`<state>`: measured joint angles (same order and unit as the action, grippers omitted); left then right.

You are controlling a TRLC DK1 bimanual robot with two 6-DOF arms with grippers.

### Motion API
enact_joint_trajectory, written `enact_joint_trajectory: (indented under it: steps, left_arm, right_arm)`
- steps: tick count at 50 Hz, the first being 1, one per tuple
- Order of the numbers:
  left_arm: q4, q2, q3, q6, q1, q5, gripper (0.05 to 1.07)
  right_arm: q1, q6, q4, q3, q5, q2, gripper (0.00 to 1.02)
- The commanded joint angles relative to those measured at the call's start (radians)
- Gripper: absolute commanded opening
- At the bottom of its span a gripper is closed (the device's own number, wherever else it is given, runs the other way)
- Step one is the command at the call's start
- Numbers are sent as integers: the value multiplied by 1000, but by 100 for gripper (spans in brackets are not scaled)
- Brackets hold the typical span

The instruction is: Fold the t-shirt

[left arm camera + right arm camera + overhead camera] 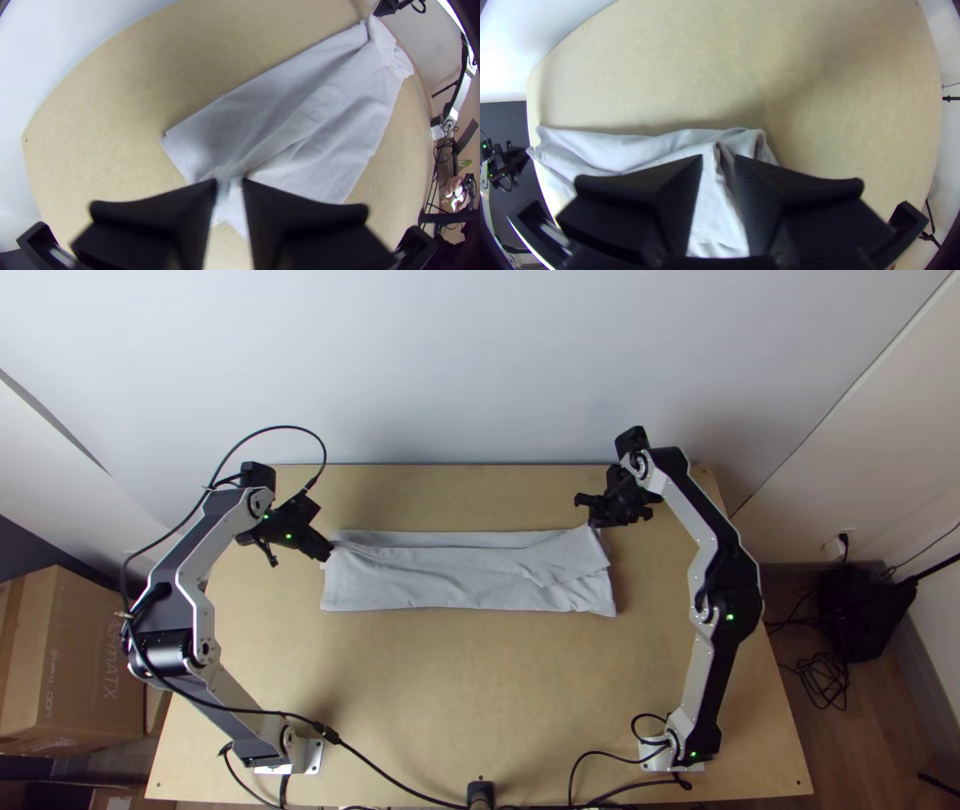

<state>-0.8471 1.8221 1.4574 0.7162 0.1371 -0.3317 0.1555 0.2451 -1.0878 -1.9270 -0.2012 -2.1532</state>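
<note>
The left claw (pixel 325 553) pinches the shirt (pixel 430 580) at its far left corner, cloth showing between the tips. The right claw (pixel 597 519) is at the shirt's far right corner, where the cloth rises to a point; whether it grips there, I cannot tell.

The shirt lies folded into a long, narrow strip, its long axis running side to side, with a slanting fold at the right end. Collar and sleeves cannot be made out, so which way the neck points is unclear, and the layers are hard to count.

Around the shirt is the light wooden worktop (pixel 450 680). Beyond it stands a pale wall (pixel 480 370). Well left of the shirt is a cardboard box (pixel 95 620), cut off by the view's edge; well right, cables (pixel 826 680) lie tangled on the wooden floor (pixel 850 750).
</note>
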Motion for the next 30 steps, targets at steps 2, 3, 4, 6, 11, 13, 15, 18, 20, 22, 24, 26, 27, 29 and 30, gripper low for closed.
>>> enact_joint_trajectory:
  steps: [2, 3, 4, 6, 11, 13, 15, 18, 20, 22, 24, 26, 27, 29, 30]
  left_arm:
    - [62, 14, 31, -89, -2, 2, 99]
    - [74, 11, 32, -103, 2, 0, 100]
    - [85, 8, 35, -121, 10, 0, 101]
    - [89, 3, 44, -155, 29, -17, 101]
    - [82, -10, 58, -215, 94, -93, 101]
    - [79, -21, 54, -231, 121, -122, 101]
    - [68, -27, 47, -242, 147, -159, 101]
    - [51, -35, 35, -250, 183, -205, 101]
    - [49, -38, 27, -267, 206, -231, 101]
    - [42, -40, 17, -278, 233, -276, 101]
    - [34, -35, 11, -291, 254, -310, 101]
    - [33, -29, -3, -302, 271, -340, 101]
    - [34, -24, -15, -302, 282, -359, 101]
    - [40, -12, -32, -304, 295, -380, 101]
    - [42, -4, -40, -304, 303, -392, 101]
  right_arm:
    - [-30, 122, 80, -41, -7, -7, 99]
    - [-34, 143, 95, -40, -7, 6, 99]
    - [-37, 160, 109, -35, -7, 18, 99]
    - [-47, 187, 151, -12, -9, 59, 99]
    - [-65, 223, 209, 65, -21, 184, 99]
    - [-73, 230, 229, 99, -29, 233, 99]
    - [-83, 230, 233, 129, -37, 277, 99]
    - [-100, 235, 250, 180, -73, 343, 98]
    - [-122, 284, 252, 200, -152, 375, 98]
    - [-149, 321, 252, 212, -256, 395, 98]
    - [-168, 358, 252, 221, -317, 415, 98]
    - [-182, 384, 252, 227, -380, 437, 98]
    - [-191, 393, 252, 227, -423, 449, 98]
    - [-203, 415, 253, 226, -509, 474, 98]
    - [-208, 434, 258, 224, -540, 483, 98]
